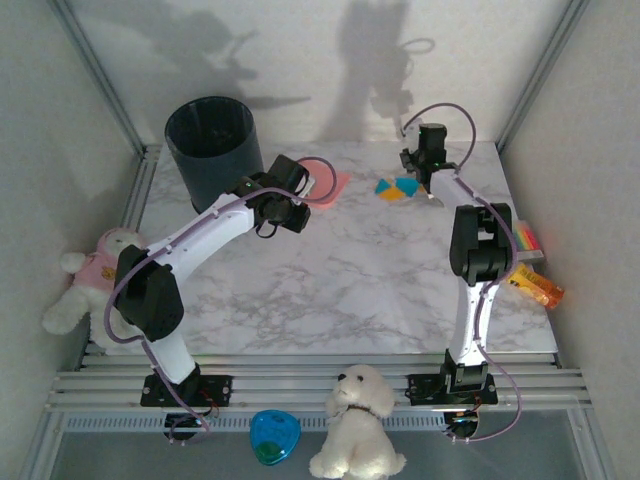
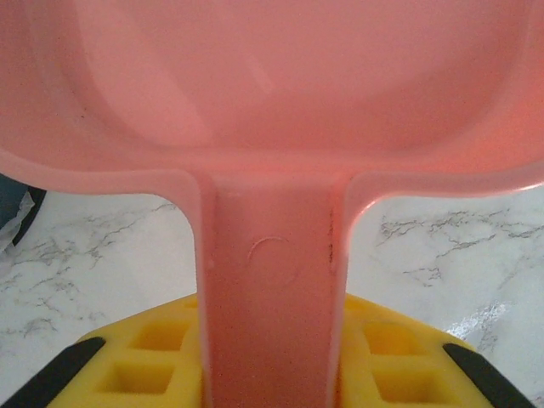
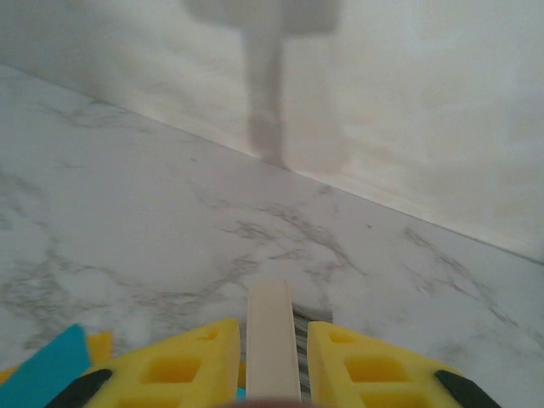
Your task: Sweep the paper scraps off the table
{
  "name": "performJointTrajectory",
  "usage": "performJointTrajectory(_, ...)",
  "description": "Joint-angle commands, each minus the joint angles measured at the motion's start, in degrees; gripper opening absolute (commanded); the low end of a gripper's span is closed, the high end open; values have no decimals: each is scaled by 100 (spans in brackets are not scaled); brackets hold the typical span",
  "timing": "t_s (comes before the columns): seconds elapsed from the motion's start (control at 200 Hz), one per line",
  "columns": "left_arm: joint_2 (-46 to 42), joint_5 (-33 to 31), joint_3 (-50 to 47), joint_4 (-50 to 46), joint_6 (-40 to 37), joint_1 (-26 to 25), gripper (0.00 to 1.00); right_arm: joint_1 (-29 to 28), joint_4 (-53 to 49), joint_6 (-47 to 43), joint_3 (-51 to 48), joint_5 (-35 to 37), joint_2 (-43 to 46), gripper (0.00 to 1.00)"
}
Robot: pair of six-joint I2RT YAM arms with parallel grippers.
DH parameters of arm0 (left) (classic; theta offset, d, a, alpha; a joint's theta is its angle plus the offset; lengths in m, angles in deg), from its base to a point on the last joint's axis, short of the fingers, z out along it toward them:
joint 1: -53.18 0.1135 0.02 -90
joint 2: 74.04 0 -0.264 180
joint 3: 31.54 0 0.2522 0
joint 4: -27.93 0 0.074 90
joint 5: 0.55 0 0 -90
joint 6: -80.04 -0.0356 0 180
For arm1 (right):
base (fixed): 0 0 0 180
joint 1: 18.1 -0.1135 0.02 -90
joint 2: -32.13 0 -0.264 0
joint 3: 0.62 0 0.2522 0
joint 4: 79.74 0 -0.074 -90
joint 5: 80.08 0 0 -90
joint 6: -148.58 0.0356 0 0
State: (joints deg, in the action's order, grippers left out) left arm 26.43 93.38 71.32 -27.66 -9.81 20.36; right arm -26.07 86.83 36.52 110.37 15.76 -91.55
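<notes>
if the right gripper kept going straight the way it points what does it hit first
Probably bare table, close to the back wall; depth is hard to judge. The paper scraps lie off to the side of the right gripper, not ahead.

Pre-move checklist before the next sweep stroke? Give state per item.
1. left gripper shut on pink dustpan handle: ok.
2. right gripper shut on brush handle: ok.
3. paper scraps gathered in one pile beside the brush: ok.
4. Dustpan next to the pile: not ok, bare table between them.
5. Dustpan lip flat on the table: cannot tell.
6. The dark bin upright, far left: ok.
</notes>
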Motion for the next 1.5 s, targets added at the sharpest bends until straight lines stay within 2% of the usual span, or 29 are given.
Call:
performJointTrajectory(0.0,149,117,-24,-165,-101,-32,0,-285,-220,-346,-159,-611,-56,0)
performJointTrajectory(0.355,401,361,58,-660,-15,-79,0,-773,-96,-833,-1270,-996,631,0)
performJointTrajectory(0.761,-40,669,-995,-852,-279,-192,0,-1154,-129,-582,-2305,-1402,1641,0)
performJointTrajectory(1.167,-194,720,-1461,-775,-508,-476,0,-1346,-271,-264,-3025,-1513,2818,0)
performJointTrajectory(1.287,-207,731,-1471,-784,-579,-581,0,-1344,-10,-82,-3172,-1236,3060,0)
performJointTrajectory(1.492,-229,706,-1563,-798,-671,-674,0,-1348,530,238,-3163,-266,3112,0)
